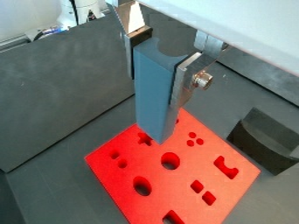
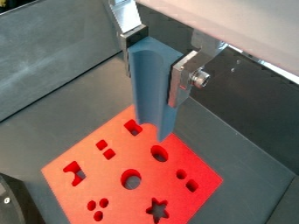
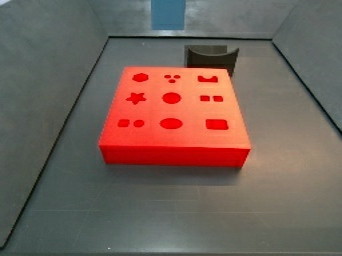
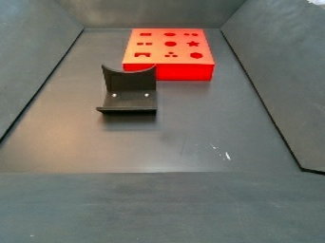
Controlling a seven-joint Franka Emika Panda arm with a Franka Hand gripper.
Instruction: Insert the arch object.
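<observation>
My gripper [image 1: 162, 61] is shut on a tall blue-grey bar [image 1: 156, 96] that hangs upright. The bar's top end has a semicircular notch, so it is arch-shaped in section: this is the arch object. It shows in both wrist views [image 2: 152, 87]. Its lower end hangs above the far part of the flat red board [image 1: 176, 179]. The board has an arch-shaped hole [image 1: 228, 164], which also shows in a side view [image 3: 207, 78]. In that side view only the bar's lower end [image 3: 168, 12] shows, in front of the back wall. No separate small charcoal block is in view.
The dark fixture [image 4: 127, 90] stands on the grey floor beside the red board [image 4: 172, 52], also seen in a wrist view [image 1: 267, 140] and a side view [image 3: 210, 55]. Grey walls [image 3: 54, 110] enclose the floor. The board has several other shaped holes.
</observation>
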